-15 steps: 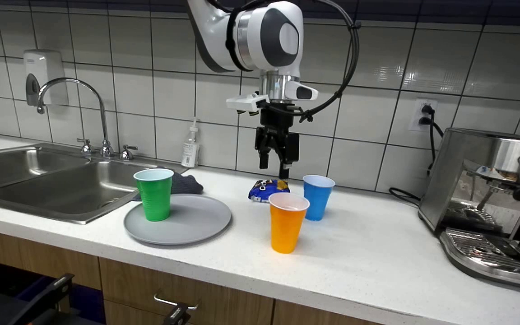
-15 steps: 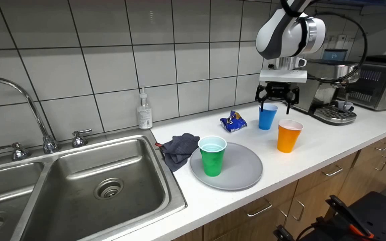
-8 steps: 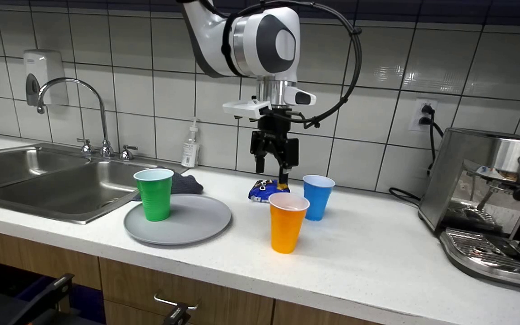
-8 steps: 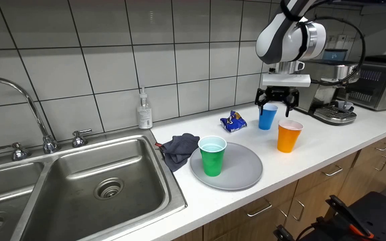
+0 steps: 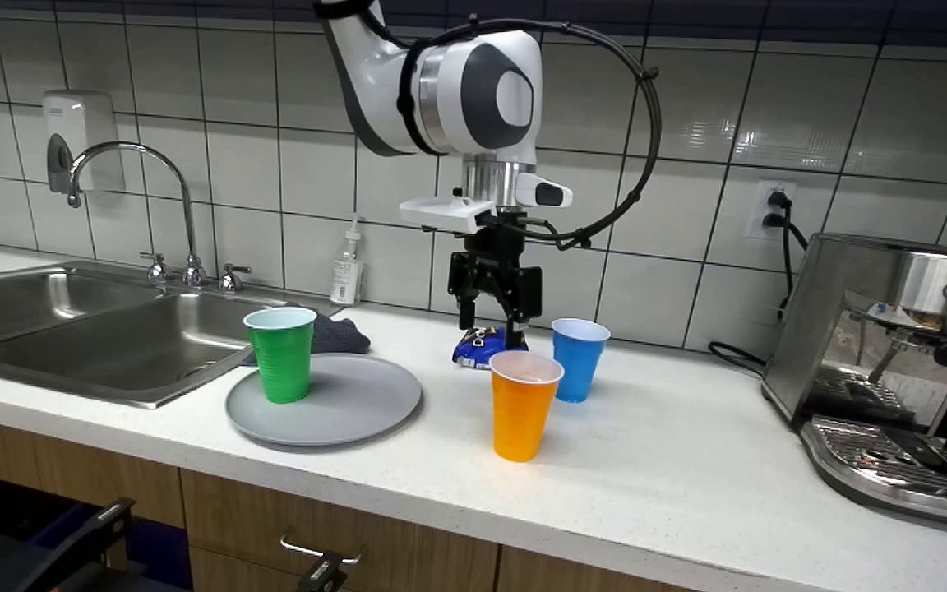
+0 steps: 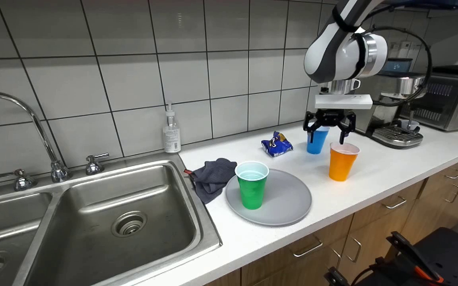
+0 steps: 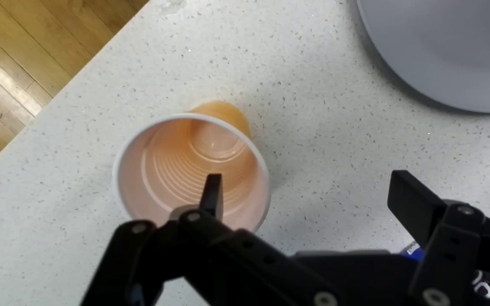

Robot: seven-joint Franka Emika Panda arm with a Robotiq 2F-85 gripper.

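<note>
My gripper is open and empty above the counter, in an exterior view (image 5: pixel 491 329), in an exterior view (image 6: pixel 327 140) and in the wrist view (image 7: pixel 306 180). An orange cup (image 5: pixel 523 415) stands upright nearest to it; one finger overlaps the cup's mouth in the wrist view (image 7: pixel 155 170). Whether they touch cannot be told. A blue cup (image 5: pixel 579 370) stands beside the orange one and is partly behind the gripper in an exterior view (image 6: pixel 315 146). A crumpled blue snack bag (image 6: pixel 276 145) lies on the counter, mostly hidden by a finger in the wrist view (image 7: pixel 415 253).
A green cup (image 6: pixel 251 192) stands on a grey plate (image 6: pixel 286 206). A dark cloth (image 6: pixel 213 178) lies by the steel sink (image 6: pixel 207 234). A soap bottle (image 6: pixel 171 137) is at the tiled wall. A coffee machine (image 5: pixel 835 329) stands on the counter (image 5: pixel 671 477).
The arm and gripper have come down, drifting slightly left in one view, to near the height of the cup rims. The fingers stay open. The cups, plate and bag have not moved.
</note>
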